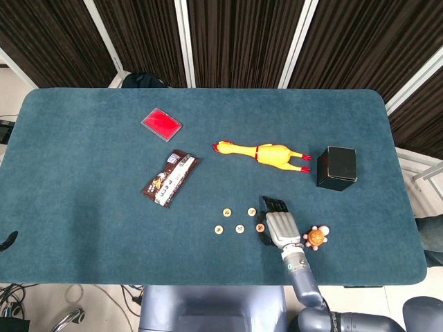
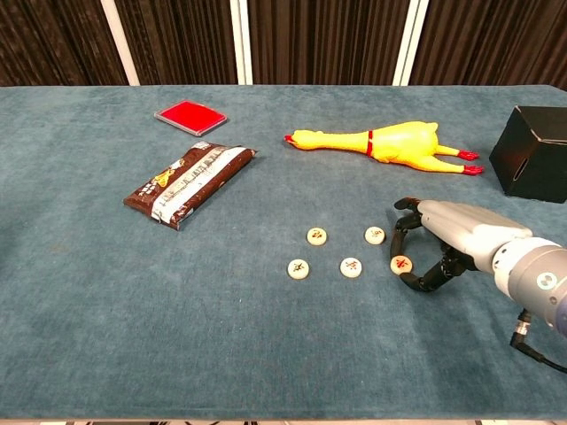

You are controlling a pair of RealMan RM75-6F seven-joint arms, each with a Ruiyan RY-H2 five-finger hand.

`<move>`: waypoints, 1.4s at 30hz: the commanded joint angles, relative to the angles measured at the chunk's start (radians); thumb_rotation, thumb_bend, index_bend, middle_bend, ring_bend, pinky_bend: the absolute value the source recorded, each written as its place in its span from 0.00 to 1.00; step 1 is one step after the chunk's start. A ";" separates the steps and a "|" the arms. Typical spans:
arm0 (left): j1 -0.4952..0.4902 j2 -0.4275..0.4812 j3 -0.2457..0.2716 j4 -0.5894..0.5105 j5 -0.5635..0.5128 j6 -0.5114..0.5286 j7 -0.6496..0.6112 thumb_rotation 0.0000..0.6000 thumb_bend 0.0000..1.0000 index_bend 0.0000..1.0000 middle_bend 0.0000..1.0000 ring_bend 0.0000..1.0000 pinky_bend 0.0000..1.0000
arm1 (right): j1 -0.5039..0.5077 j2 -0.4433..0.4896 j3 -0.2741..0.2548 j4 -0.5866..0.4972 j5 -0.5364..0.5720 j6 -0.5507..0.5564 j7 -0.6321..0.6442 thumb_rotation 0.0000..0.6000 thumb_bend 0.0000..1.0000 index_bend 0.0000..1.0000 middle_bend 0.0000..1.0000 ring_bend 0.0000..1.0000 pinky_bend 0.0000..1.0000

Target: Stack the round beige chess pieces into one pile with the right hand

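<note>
Several round beige chess pieces lie flat and apart on the blue table, none on top of another. Two form a far row [image 2: 316, 235] [image 2: 375, 235] and three a near row [image 2: 298, 268] [image 2: 352, 266] [image 2: 400, 264]. The head view shows the same group [image 1: 239, 229]. My right hand [image 2: 443, 246] [image 1: 280, 225] sits low at the right end of the near row. Its fingers [image 2: 404, 223] and thumb arch around the rightmost piece [image 1: 260, 227], which lies on the cloth. I cannot tell whether they touch it. A fingertip of my left hand shows at the left edge of the head view.
A yellow rubber chicken [image 2: 381, 142] lies beyond the pieces. A black box [image 2: 539, 152] stands at the right. A brown snack packet [image 2: 189, 183] and a red pad [image 2: 190, 116] are to the left. A small orange toy [image 1: 315, 237] sits beside my right wrist.
</note>
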 commanded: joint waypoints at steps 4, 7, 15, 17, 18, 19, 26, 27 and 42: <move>0.000 -0.001 0.000 0.001 0.000 0.000 0.001 1.00 0.19 0.12 0.00 0.00 0.09 | 0.003 0.001 0.005 -0.002 0.003 -0.002 0.004 1.00 0.43 0.49 0.00 0.00 0.00; 0.000 0.000 0.000 0.000 -0.001 -0.001 0.001 1.00 0.19 0.12 0.00 0.00 0.09 | 0.007 0.003 0.010 -0.006 0.003 -0.005 0.005 1.00 0.43 0.49 0.00 0.00 0.00; 0.000 0.000 0.001 -0.004 -0.001 -0.002 0.000 1.00 0.19 0.12 0.00 0.00 0.09 | 0.037 0.016 0.034 -0.061 -0.004 -0.006 -0.025 1.00 0.43 0.50 0.00 0.00 0.00; 0.001 0.000 0.001 -0.005 0.000 0.000 0.000 1.00 0.19 0.11 0.00 0.00 0.09 | 0.049 0.011 0.039 -0.074 0.002 -0.011 -0.038 1.00 0.43 0.50 0.00 0.00 0.00; 0.001 0.000 0.001 -0.005 0.000 0.000 -0.002 1.00 0.19 0.11 0.00 0.00 0.09 | 0.055 0.006 0.042 -0.079 0.007 -0.013 -0.046 1.00 0.43 0.50 0.00 0.00 0.00; 0.002 0.001 0.001 -0.006 0.000 0.001 -0.002 1.00 0.19 0.11 0.00 0.00 0.09 | 0.063 0.000 0.044 -0.083 0.009 -0.015 -0.054 1.00 0.43 0.50 0.00 0.00 0.00; 0.001 0.002 0.000 -0.005 -0.001 -0.002 -0.007 1.00 0.19 0.12 0.00 0.00 0.09 | 0.103 -0.050 0.055 -0.080 0.027 -0.010 -0.098 1.00 0.43 0.50 0.00 0.00 0.00; 0.001 0.002 0.000 -0.005 -0.002 -0.002 -0.007 1.00 0.19 0.12 0.00 0.00 0.09 | 0.106 -0.053 0.055 -0.078 0.030 -0.008 -0.101 1.00 0.43 0.50 0.00 0.00 0.00; 0.001 0.004 -0.002 -0.005 -0.004 -0.003 -0.012 1.00 0.19 0.12 0.00 0.00 0.09 | 0.118 -0.067 0.044 -0.053 0.059 0.000 -0.110 1.00 0.43 0.50 0.00 0.00 0.00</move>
